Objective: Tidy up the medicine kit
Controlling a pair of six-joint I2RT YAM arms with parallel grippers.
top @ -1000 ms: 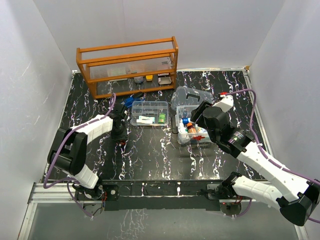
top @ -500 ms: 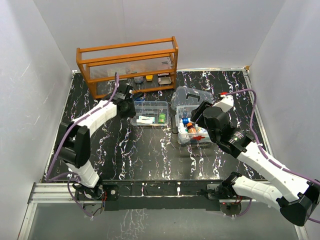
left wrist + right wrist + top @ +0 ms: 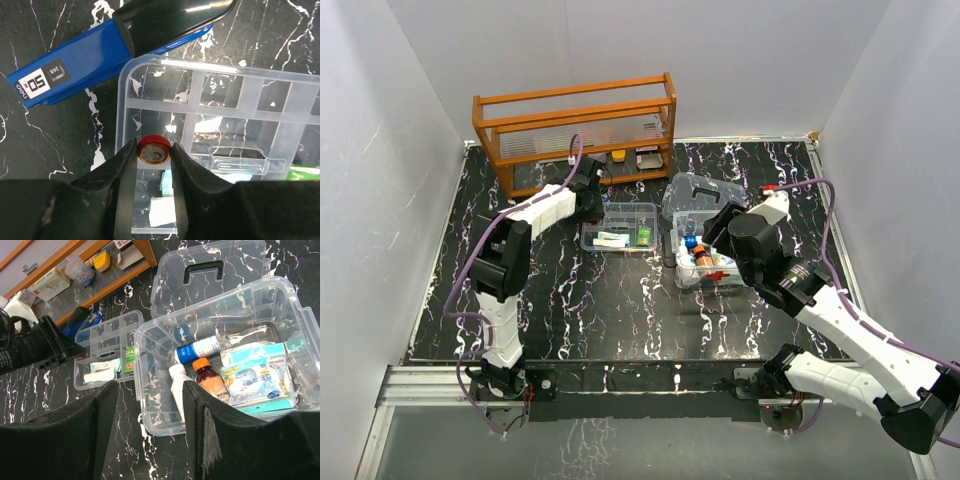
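The medicine kit's clear box (image 3: 705,262) stands open at centre right, holding bottles and packets (image 3: 240,375). Its clear lid with the dark handle (image 3: 705,192) lies behind it. The clear divided tray insert (image 3: 620,228) sits on the table left of the box, with a white packet and a green item in it. My left gripper (image 3: 154,156) is shut on a small red round tin (image 3: 154,149) and holds it over the tray's left edge (image 3: 122,125). My right gripper (image 3: 150,400) is open and empty above the box's near left corner (image 3: 150,390).
An orange wooden rack (image 3: 575,130) with small items on its lower shelf stands at the back left. A blue stapler marked 50 (image 3: 75,65) lies on the table just behind the tray's left end. White walls enclose the table on three sides.
My left arm has swung from the left middle of the table back and right to the tray's left end. The right arm has not moved.
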